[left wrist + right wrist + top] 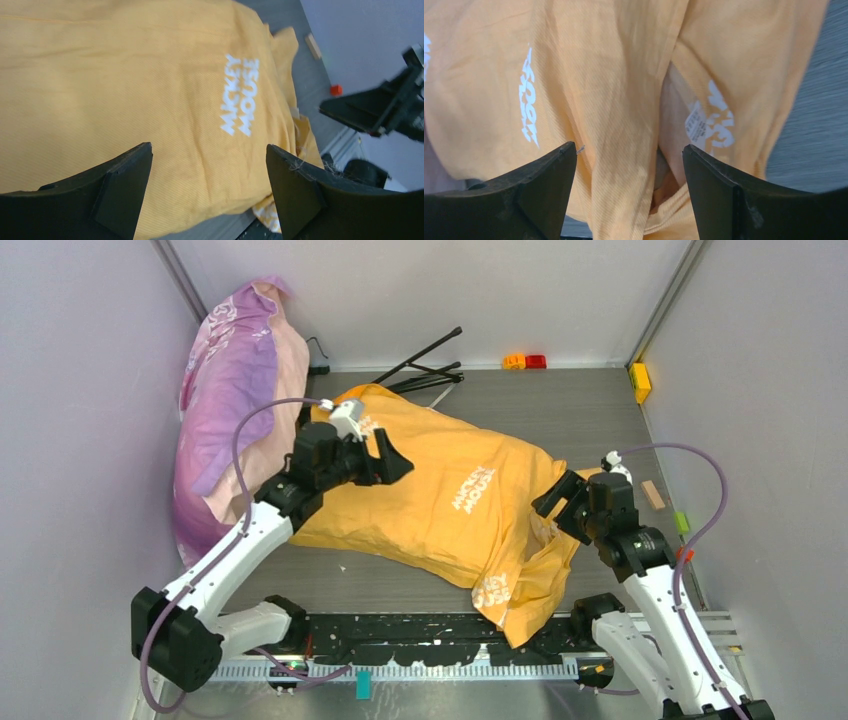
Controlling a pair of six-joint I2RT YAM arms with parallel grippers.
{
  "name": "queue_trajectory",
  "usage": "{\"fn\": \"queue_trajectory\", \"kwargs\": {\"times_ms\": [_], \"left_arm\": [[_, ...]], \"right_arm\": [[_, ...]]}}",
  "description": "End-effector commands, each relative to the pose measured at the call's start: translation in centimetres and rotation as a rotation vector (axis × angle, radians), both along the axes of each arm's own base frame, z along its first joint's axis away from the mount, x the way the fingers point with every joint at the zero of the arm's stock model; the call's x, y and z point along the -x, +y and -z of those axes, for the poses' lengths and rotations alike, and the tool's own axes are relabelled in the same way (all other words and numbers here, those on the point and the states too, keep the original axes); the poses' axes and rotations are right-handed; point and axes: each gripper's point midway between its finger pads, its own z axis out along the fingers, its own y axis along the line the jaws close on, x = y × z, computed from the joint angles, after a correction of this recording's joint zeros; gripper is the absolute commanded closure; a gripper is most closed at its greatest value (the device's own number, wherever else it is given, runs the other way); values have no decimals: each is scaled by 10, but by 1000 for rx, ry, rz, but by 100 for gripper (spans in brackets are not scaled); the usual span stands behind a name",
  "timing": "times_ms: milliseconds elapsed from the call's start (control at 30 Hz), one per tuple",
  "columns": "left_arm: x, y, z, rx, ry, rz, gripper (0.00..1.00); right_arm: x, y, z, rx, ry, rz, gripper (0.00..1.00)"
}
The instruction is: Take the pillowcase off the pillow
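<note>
The orange pillowcase [450, 500] lies across the table with white "Mickey Mouse" text facing up. Its loose open end [525, 590] droops over the near rail. The pillow is hidden inside it. In the right wrist view a pale inner surface with a small white label [696, 120] shows in a gap between the orange folds [624, 100]; I cannot tell if it is the pillow. My left gripper [393, 455] [209, 147] is open and empty above the case's left part [150, 90]. My right gripper [555, 500] [628, 146] is open and empty at the case's right end.
A pink-purple floral pillow [230, 410] leans on the left wall. A black folded stand [425, 365] lies at the back. Orange and red blocks [525, 361], a yellow block [640, 380], a wooden piece [652, 494] and a green block [681, 521] lie at the back and right.
</note>
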Motion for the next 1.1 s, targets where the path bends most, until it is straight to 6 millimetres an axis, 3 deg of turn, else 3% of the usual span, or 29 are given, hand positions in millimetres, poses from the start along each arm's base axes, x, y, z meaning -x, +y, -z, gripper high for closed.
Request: {"fn": "queue_trajectory", "kwargs": {"times_ms": [0,200,267,400,533,667,867,933,967,1000,1067], "left_arm": [[28,-22,-27,-75,-136,122,15],[45,-14,-9,-143,-70,149,16],[49,-9,-5,-161,-65,148,16],[55,-3,-5,-172,-58,147,16],[65,-21,-9,-123,-40,220,20],[75,-55,-6,-148,-48,294,22],[85,-102,8,-191,-74,366,21],[84,-112,16,-196,-54,368,21],[82,-117,20,-192,-41,365,21],[81,-121,24,-184,-29,363,21],[79,-130,33,-169,-6,365,21]], "right_arm": [[-19,49,-14,-293,-87,-90,17],[-29,66,7,-366,-5,-122,25],[-33,69,9,-367,8,-133,34],[-38,75,0,-373,9,-170,77],[-48,84,-21,-400,-42,-223,99],[-61,108,-46,-425,-68,-316,100],[-71,170,-73,-399,-103,-482,98],[-74,181,-75,-424,-93,-521,85],[-74,184,-73,-425,-80,-530,71],[-74,182,-69,-405,-67,-531,60],[-73,169,-58,-335,-48,-492,48]]}}
